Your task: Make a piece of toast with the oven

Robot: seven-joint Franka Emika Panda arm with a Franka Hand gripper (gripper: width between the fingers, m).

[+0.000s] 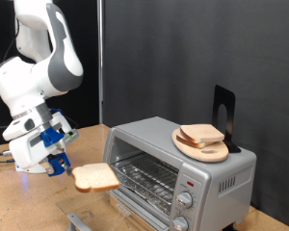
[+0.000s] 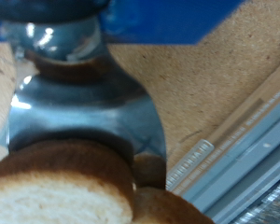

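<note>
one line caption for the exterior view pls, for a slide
Gripper holds a spatula with the piece of toast in front of the open oven; two more slices lie on top.

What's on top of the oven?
On the oven sits a round wooden board with two stacked bread slices on it; the slices cover the board's middle.

A round wooden board (image 1: 201, 144) carries two more slices of bread (image 1: 201, 135), pale with tan crusts, lying flat on it. Just behind the board, toward the exterior view's right, a black stand (image 1: 224, 114) rises upright. Below the board and toward the exterior view's left spreads the speckled wooden worktop (image 1: 29, 202). A dark curtain (image 1: 183, 58) hangs behind the board.
</note>
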